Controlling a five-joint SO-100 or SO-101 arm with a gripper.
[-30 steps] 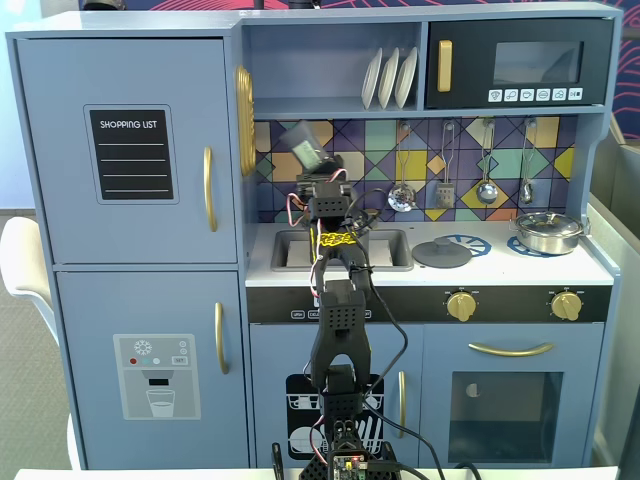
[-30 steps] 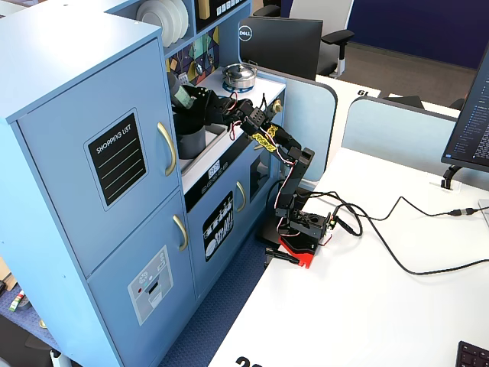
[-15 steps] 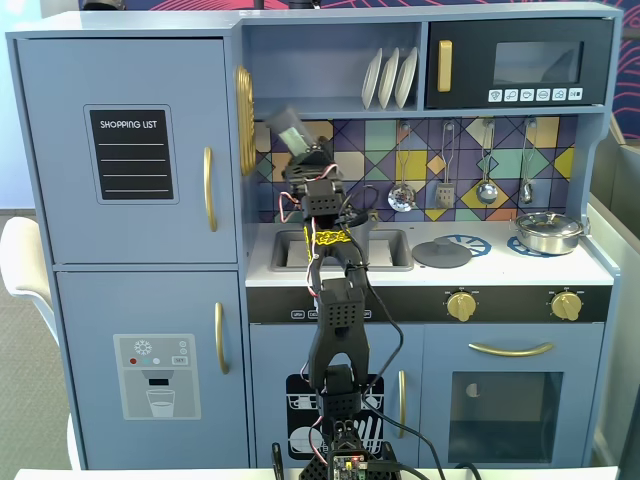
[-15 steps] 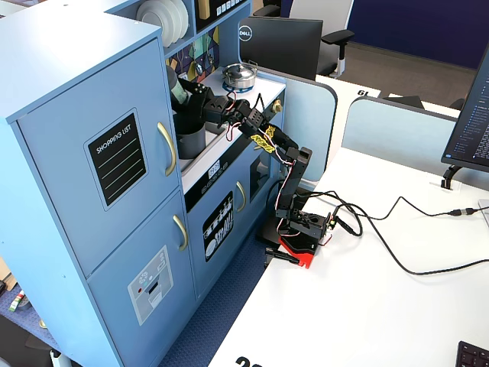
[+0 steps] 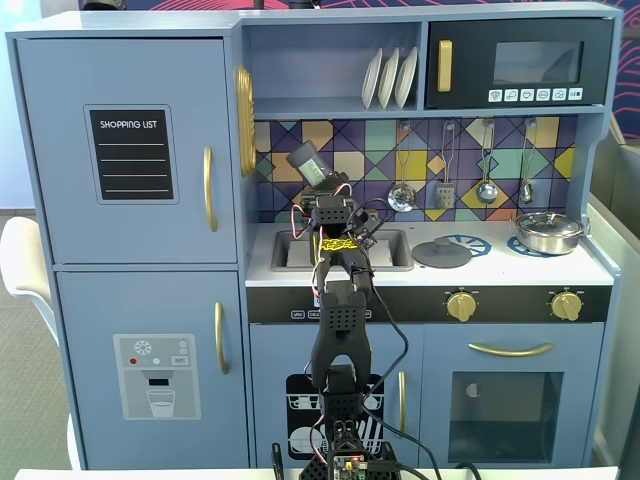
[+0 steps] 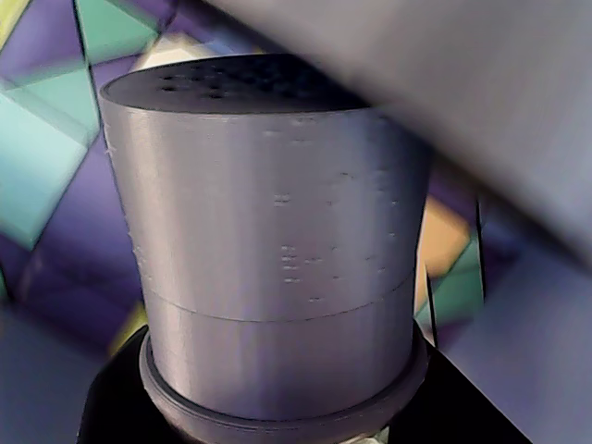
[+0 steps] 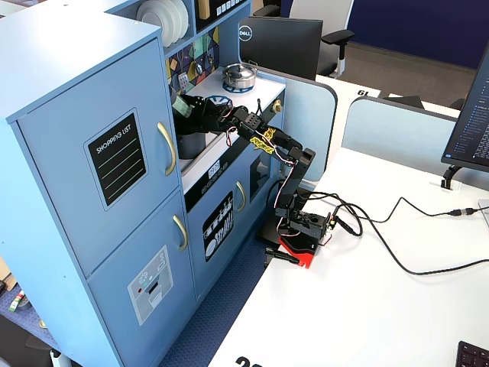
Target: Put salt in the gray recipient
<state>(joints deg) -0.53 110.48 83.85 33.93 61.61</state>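
The salt is a slim gray shaker with a pale green label, held tilted up to the left in front of the coloured tile wall. My gripper is shut on its lower part, above the sink. In the wrist view the salt fills the picture, its perforated cap pointing away. From the side, the salt hangs in my gripper just above the gray recipient, a matte gray pot standing in the sink area. The arm hides the pot in the front fixed view.
A flat gray lid lies on the counter right of the sink, and a shiny steel pan stands at the far right. Utensils hang on the tile wall. The shelf with plates is overhead.
Half a second ago the salt was raised higher and further left; it has come back down and to the right, still held in the gripper over the sink.
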